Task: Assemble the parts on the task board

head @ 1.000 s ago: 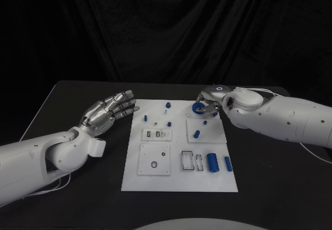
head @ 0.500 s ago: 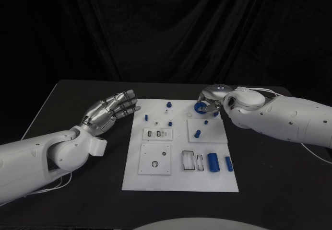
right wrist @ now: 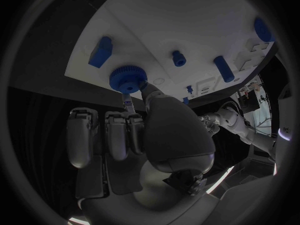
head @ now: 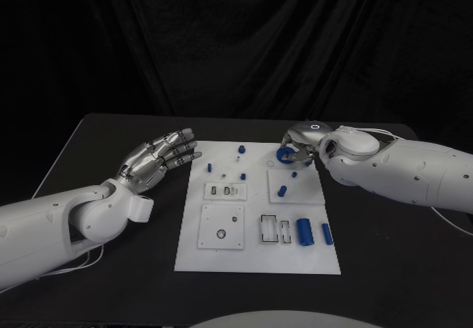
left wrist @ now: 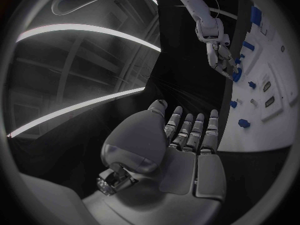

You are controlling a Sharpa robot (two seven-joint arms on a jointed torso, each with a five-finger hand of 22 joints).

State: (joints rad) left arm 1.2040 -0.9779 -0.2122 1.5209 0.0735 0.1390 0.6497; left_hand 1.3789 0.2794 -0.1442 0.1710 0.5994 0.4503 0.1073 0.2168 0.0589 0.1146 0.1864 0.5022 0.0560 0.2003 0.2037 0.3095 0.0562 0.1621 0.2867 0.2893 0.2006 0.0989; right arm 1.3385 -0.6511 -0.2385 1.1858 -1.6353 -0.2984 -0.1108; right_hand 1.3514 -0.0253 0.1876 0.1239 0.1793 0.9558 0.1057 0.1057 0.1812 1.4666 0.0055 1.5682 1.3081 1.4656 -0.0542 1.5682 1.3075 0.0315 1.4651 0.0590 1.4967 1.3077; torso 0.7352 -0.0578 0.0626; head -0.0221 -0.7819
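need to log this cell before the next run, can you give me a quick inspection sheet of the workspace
surface: black table, task board lying flat in its middle.
job's things: blue parts on the board, among them two cylinders near its right edge; a blue gear at the far right end, pinched by the right hand.
clutter: nothing seen.
hands: left hand hovers beside the board's left edge, fingers apart, holding nothing; right hand holds the gear over the board.
cables: thin white cable on the table by the right arm.
surroundings: black curtain behind the table.
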